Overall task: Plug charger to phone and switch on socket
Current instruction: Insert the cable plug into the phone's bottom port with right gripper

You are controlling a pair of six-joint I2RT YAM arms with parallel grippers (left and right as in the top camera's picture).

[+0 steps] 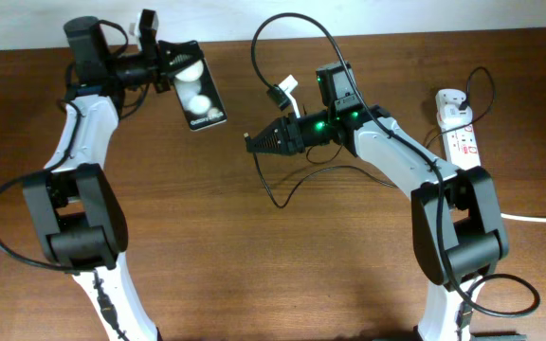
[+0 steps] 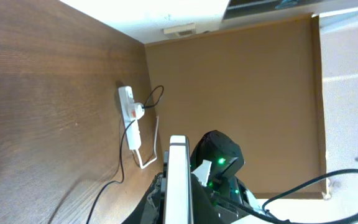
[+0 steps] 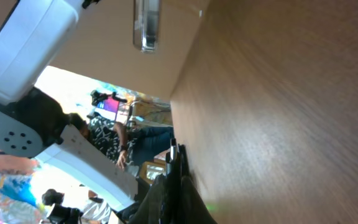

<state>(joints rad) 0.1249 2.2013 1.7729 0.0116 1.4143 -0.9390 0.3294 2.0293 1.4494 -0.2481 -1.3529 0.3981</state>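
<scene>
One phone (image 1: 202,97) pinched by left gripper (image 1: 180,64), one charger (image 1: 275,205) pinched by right gripper (image 1: 252,143) (one socket (image 1: 463,133) well apart).

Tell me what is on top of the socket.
A white adapter block sits plugged into the far end of the socket, the charger cable leading off it. The outlet beneath it is covered; switch positions are too small to tell.

The table (image 1: 254,256) is dark brown wood, grained, with a low sheen. Clamped in the matt black left claw (image 1: 173,66), the phone (image 1: 200,95) is glossy black and throws white glare. The charger cable (image 1: 297,14) hanging from the right claw (image 1: 254,142) is thin and matt black. Well to the right of that claw, the power strip (image 1: 461,128) is smooth white plastic.
</scene>
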